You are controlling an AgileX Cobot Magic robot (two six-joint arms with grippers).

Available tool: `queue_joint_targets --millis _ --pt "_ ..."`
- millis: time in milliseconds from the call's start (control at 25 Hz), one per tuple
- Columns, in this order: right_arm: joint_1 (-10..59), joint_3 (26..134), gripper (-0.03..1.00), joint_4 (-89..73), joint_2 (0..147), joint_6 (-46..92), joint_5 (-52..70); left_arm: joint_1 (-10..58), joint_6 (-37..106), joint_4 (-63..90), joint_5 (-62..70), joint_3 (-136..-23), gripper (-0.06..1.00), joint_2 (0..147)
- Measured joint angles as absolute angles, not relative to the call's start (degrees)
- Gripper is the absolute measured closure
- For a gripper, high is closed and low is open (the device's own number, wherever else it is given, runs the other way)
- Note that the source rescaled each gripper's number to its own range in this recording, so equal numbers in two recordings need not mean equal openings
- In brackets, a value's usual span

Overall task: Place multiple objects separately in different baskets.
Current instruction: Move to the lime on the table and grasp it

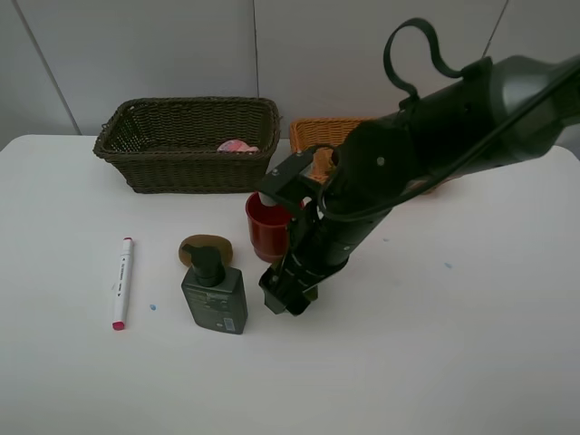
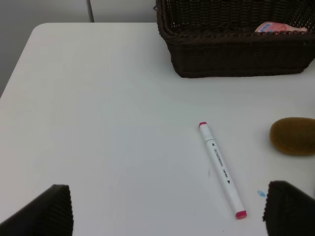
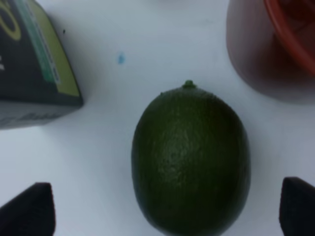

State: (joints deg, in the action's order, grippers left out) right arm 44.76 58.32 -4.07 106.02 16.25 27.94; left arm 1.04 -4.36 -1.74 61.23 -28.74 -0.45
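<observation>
My right gripper (image 1: 286, 295) hangs wide open over the dark green oval fruit (image 3: 191, 160) on the white table (image 3: 162, 44) (red plastic cup (image 3: 275, 49) just beside); I should descend centred, then close gently.

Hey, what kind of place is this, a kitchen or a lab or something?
Probably a robot test bench, not a kitchen: a white table against plain wall panels, a black robot arm over it, and a marker and pump bottle laid out by a wicker basket.
</observation>
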Motion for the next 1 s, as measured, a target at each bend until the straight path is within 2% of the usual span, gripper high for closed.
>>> queue_joint_targets --millis 1000 --pt "44.8 58.3 -0.03 -6.1 109.5 16.3 24.7 1.0 -4.4 -1.7 61.2 -28.7 -0.05 -0.4"
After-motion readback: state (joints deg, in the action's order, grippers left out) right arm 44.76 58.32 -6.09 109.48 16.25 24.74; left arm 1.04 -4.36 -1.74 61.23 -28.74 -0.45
